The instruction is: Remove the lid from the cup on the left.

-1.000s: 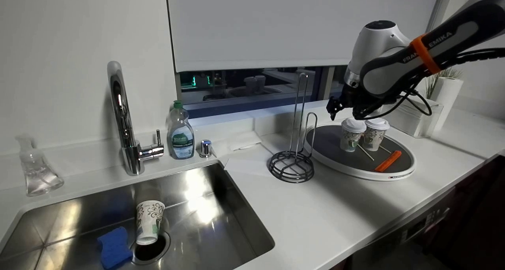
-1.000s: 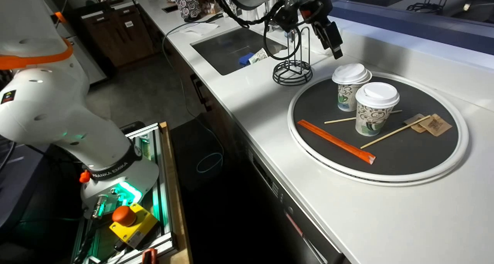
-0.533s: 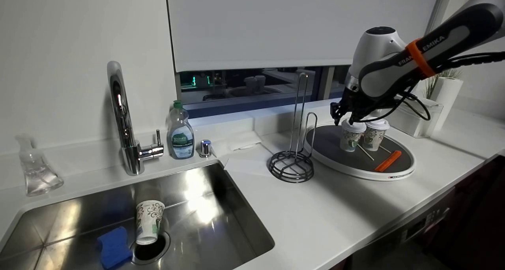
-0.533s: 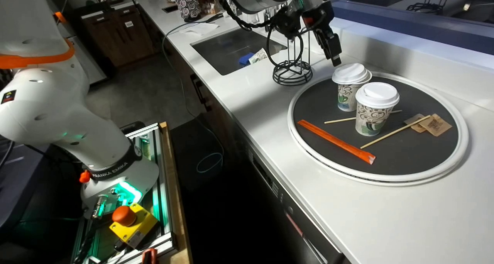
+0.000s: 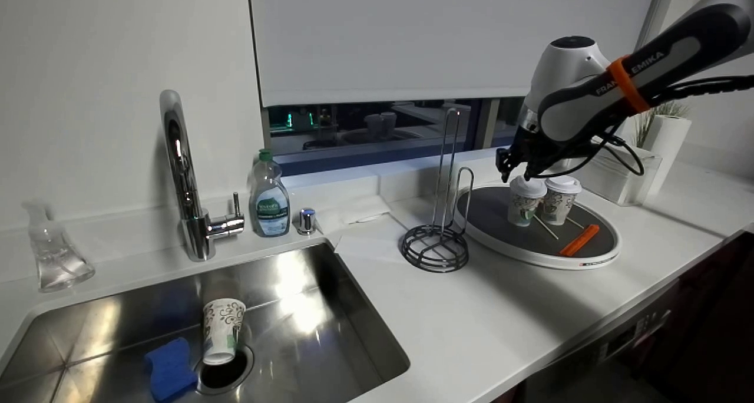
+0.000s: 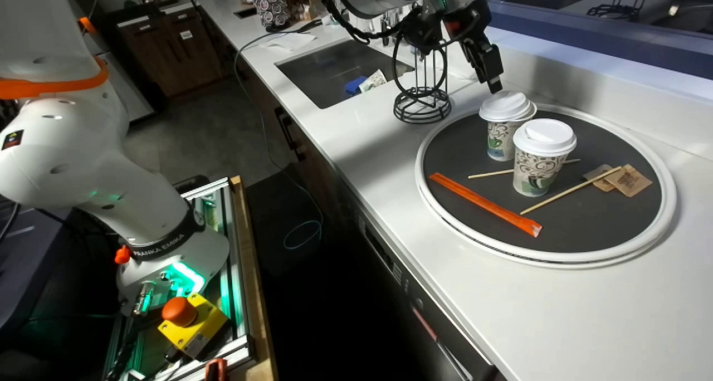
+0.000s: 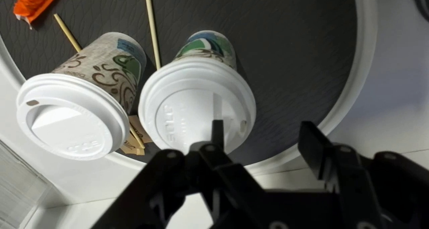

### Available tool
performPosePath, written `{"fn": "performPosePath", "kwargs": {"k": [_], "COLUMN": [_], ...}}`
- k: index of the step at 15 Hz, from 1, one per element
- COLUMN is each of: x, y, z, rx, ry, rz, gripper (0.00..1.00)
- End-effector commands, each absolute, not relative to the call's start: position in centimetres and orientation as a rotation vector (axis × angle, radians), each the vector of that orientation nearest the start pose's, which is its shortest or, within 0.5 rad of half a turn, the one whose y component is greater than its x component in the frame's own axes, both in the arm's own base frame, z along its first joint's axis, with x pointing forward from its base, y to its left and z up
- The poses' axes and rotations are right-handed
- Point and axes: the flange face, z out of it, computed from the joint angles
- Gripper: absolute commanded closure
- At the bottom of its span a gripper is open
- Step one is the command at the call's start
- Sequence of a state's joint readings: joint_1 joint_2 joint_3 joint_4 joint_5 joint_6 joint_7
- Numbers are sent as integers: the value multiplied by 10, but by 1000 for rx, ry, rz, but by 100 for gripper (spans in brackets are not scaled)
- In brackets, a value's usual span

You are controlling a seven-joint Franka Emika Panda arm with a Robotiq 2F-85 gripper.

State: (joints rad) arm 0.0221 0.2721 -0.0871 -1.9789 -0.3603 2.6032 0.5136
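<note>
Two paper cups with white lids stand upright on a round tray (image 6: 590, 242). The left cup (image 5: 522, 210) wears its lid (image 5: 528, 187); in an exterior view the same lid (image 6: 507, 106) shows, and in the wrist view that lid (image 7: 187, 111) is in the middle. The right cup (image 6: 536, 172) also wears its lid (image 6: 545, 136), which is at left in the wrist view (image 7: 73, 122). My gripper (image 7: 262, 123) is open and empty. In the wrist view one finger overlaps the left cup's lid; the other is right of it. In an exterior view my gripper (image 5: 516, 177) is just above that lid; contact cannot be told.
An orange packet (image 6: 484, 204), wooden sticks (image 6: 571, 190) and brown packets (image 6: 626, 180) lie on the tray. A wire holder (image 5: 436, 248) stands beside it. A sink (image 5: 330, 344) holds a cup (image 5: 222, 332) and blue sponge (image 5: 171, 369). A wall (image 6: 601, 108) runs behind the tray.
My gripper has come down toward the left cup's lid and shifted right in both exterior views, with a slight rise in the last half second. The cups and lids have not moved.
</note>
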Motion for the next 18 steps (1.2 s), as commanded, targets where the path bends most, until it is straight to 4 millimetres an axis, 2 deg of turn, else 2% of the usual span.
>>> {"fn": "performPosePath", "kwargs": {"k": [1, 4, 7, 10, 12, 15, 18], "x": [639, 641, 643, 644, 644, 644, 642], "y": [-32, -32, -33, -35, -36, -38, -40], "z": [361, 355, 351, 346, 344, 354, 378], "rx": [-3209, -3214, -3218, -3223, -3224, -3227, -3215], "ry": [459, 458, 466, 476, 480, 486, 490], "rz": [-658, -645, -639, -626, -622, -654, -711], "gripper": [43, 47, 46, 80, 97, 100, 98]}}
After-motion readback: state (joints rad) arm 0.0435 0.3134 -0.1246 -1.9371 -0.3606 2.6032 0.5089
